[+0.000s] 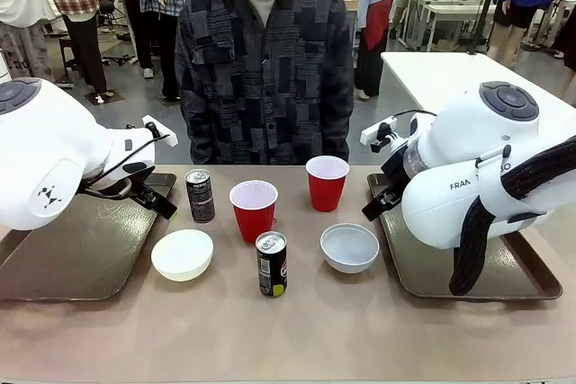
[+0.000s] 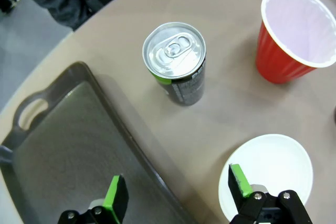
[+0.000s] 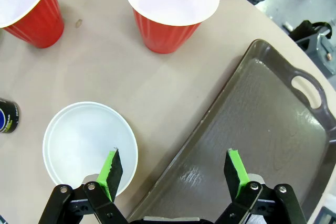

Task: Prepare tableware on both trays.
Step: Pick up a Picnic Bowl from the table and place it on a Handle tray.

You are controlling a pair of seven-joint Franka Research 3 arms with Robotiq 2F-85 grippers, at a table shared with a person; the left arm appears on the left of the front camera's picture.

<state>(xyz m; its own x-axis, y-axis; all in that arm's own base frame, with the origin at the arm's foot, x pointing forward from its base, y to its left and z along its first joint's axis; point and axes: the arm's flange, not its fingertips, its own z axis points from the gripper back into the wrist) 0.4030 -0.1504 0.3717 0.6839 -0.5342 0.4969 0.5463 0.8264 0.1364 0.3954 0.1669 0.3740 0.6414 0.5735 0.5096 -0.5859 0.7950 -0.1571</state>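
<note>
Both released and empty: my left tool and right tool. The upright can stands dead ahead of my left.

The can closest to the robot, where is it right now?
In the front view, the can stands on the table between the left bowl and the right bowl, just nearer the robot than a red cup.

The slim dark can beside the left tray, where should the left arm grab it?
Probably around its straight round wall just under the silver lid, coming down from above. The slim dark drink can stands upright, clear of the red plastic cup and dark brown tray, so open jaws can straddle it.
</note>
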